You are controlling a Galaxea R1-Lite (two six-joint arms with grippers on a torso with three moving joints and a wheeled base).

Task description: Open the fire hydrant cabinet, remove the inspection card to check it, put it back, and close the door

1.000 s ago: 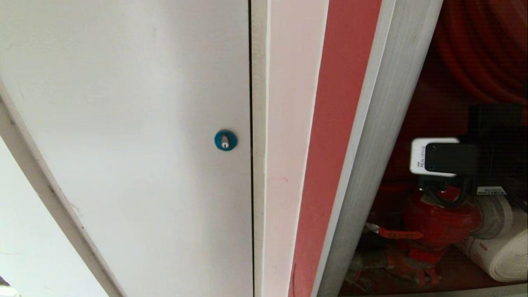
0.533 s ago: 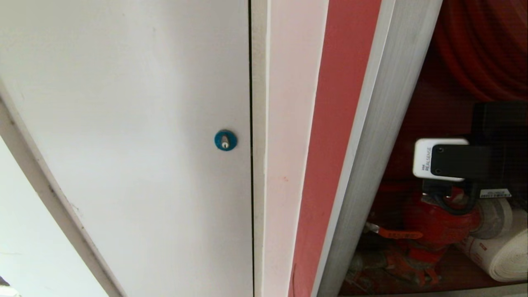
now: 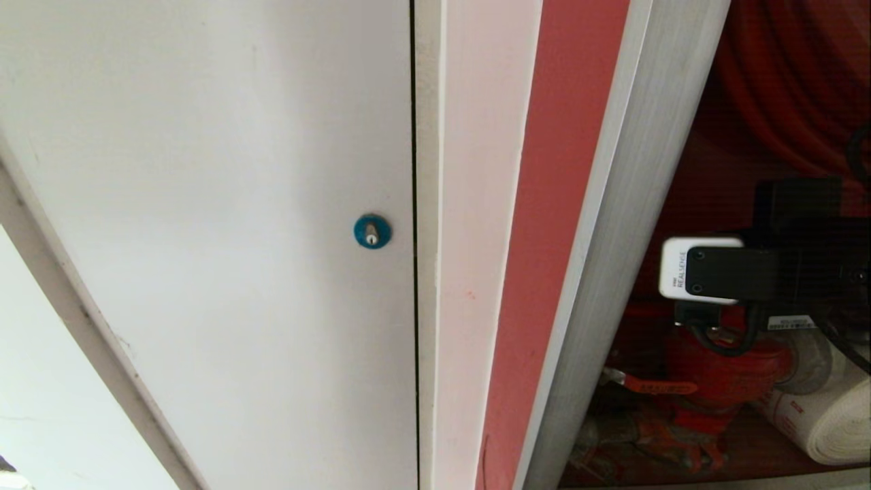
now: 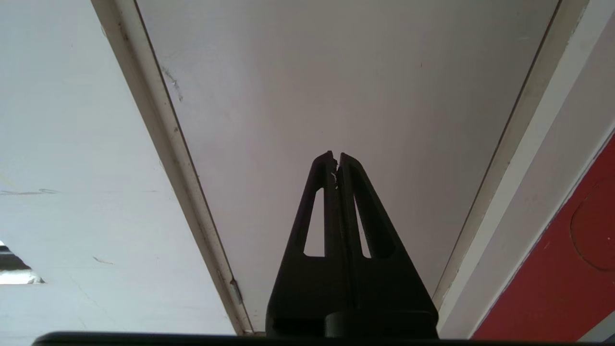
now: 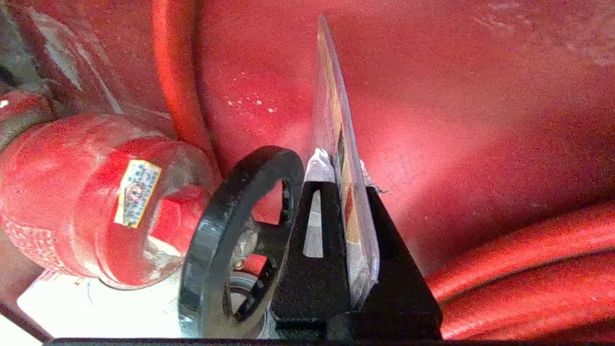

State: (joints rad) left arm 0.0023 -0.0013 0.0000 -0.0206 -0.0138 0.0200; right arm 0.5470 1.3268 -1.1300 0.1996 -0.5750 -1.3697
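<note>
Right wrist view: card (image 5: 342,158) pinched edge-on in right gripper (image 5: 342,166), inside cabinet (image 3: 633,204) just beside black valve wheel (image 5: 226,240), hose (image 5: 523,269) close by. Probably mid-card step; withdrawing or replacing unclear. Needed next: clearance from wheel. Left gripper (image 4: 336,158) parked, closed, empty, facing white door (image 4: 336,86).

This looks like a service wall in a public or commercial building's corridor. A plain white door (image 3: 204,204) with a small blue round lock (image 3: 372,231) stands at 9 o'clock of the fire hydrant cabinet (image 3: 612,204), whose open inside shows coiled red hose (image 3: 796,75), a red valve (image 3: 721,367) and a rolled white hose (image 3: 830,415).
</note>
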